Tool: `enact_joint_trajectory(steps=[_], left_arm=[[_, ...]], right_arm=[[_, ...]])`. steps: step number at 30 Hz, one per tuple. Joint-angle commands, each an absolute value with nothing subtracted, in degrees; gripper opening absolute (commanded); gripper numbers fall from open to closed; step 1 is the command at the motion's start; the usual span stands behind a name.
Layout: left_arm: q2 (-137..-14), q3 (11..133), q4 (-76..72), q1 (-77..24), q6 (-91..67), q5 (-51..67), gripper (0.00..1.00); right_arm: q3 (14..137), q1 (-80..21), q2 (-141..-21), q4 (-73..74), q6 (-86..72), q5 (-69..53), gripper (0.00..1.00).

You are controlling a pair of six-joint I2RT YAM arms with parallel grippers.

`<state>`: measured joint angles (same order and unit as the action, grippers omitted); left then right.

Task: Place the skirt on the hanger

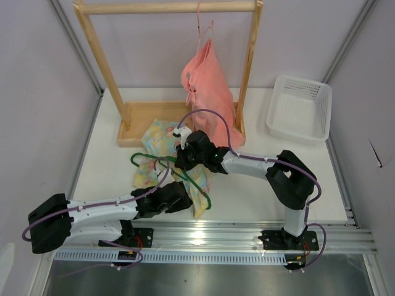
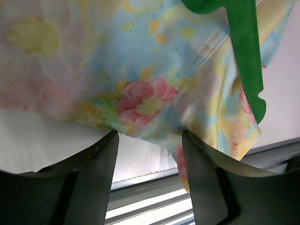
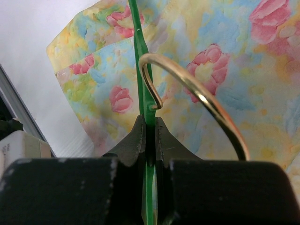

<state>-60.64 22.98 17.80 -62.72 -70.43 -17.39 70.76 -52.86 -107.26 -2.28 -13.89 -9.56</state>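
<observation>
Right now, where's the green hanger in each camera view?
Top external: hanger just left of centre, against the floral skirt, between the two arms.
Left wrist: hanger is a broad green bar in the upper right, against the skirt.
Right wrist: hanger is a thin, edge-on strip up the middle, pinched in the shut right tool.
Shared landmark: the skirt's pink flower print, in all three.
</observation>
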Motion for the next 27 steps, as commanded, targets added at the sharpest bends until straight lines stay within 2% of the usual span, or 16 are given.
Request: enact_joint_trajectory(steps=[1, 5, 10, 15, 17, 18, 21, 22, 23, 24, 25, 27], left_arm=[[-59.86, 22.94, 19.51, -61.27, -68.38, -20.22, 0.64], [-59.59, 21.53, 18.37, -57.84, -66.19, -20.04, 0.66], [-61.78, 23.28, 20.37, -55.81, -62.93, -22.05, 0.6], [-64.16, 25.13, 21.19, -55.28, -62.14, -25.49, 0.59], [-66.51, 26.01, 19.43, -54.76, -61.44, -25.23, 0.53], [-67.66, 26.36, 18.81, -54.67, -61.09, -25.22, 0.43], [-71.36, 28.99, 17.93, -54.67, -60.03, -25.49, 0.28], [-71.89, 29.44, 17.84, -54.67, -59.77, -25.75, 0.19], [-72.24, 29.7, 17.67, -54.67, -59.42, -25.93, 0.14], [-72.42, 30.4, 17.58, -54.67, -58.72, -26.01, 0.03], [-72.33, 30.76, 18.1, -54.67, -58.36, -26.71, 0.0], [-70.59, 32.16, 19.33, -54.67, -57.05, -27.42, 0.0]], right_arm=[[69.87, -52.47, -107.67, 5.36, -11.25, -6.42, 0.0], [70.14, -52.47, -107.84, 5.36, -11.34, -6.5, 0.0], [70.49, -52.56, -108.02, 5.97, -10.99, -6.59, 0.0], [70.75, -52.56, -107.67, 6.33, -10.72, -6.68, 0.0], [70.93, -52.56, -107.84, 6.77, -10.55, -6.77, 0.0], [71.01, -52.47, -108.02, 6.68, -10.72, -6.77, 0.0], [71.02, -52.47, -107.93, 6.85, -10.72, -6.86, 0.0], [71.1, -52.47, -107.84, 6.94, -10.55, -6.86, 0.0], [71.02, -52.47, -107.75, 7.12, -10.55, -6.77, 0.0], [71.02, -52.47, -107.75, 7.29, -10.37, -6.94, 0.0], [71.28, -52.47, -107.75, 7.64, -10.28, -6.77, 0.0], [71.19, -52.47, -107.75, 7.73, -10.02, -6.59, 0.0]])
